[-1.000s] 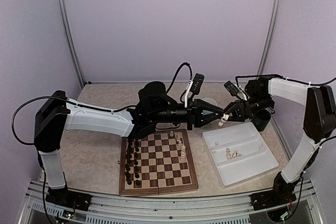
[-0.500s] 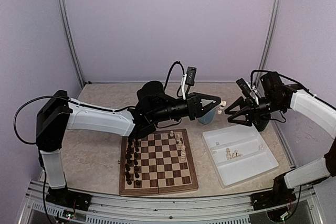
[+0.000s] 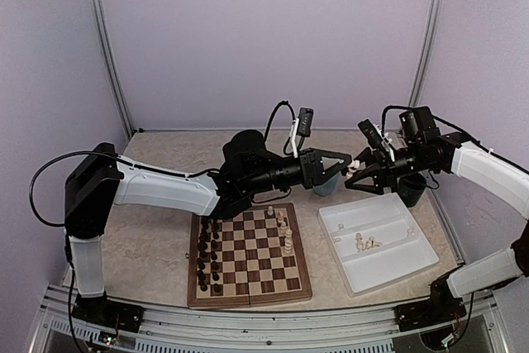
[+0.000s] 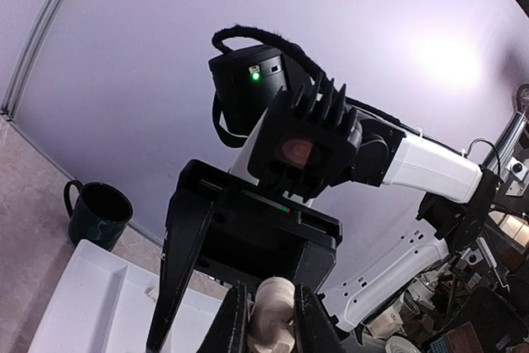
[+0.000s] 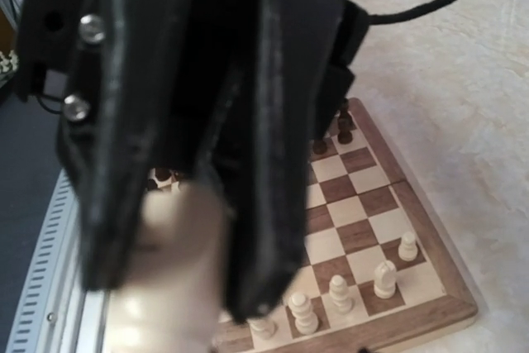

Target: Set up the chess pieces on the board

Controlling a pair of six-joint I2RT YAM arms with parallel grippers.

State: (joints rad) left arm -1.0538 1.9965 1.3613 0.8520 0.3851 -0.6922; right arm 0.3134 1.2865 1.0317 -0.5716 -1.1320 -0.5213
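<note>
Left end effector [image 3: 345, 161] clamped on cream chess piece [image 4: 273, 324], aloft past far-right corner of board [image 3: 252, 266]; right end effector [image 3: 357, 174] spread just beside it; close right on piece first, then open left to hand it over.

In the right wrist view the left gripper [image 5: 186, 229] was a dark blur hiding the board's [image 5: 355, 233] 9 o'clock side. The piece [image 5: 165, 287] it pinched was blurred and cut off at 6 o'clock. From above, the pieces [image 3: 364, 243] in the tray [image 3: 397, 269] were too small to tell apart.
</note>
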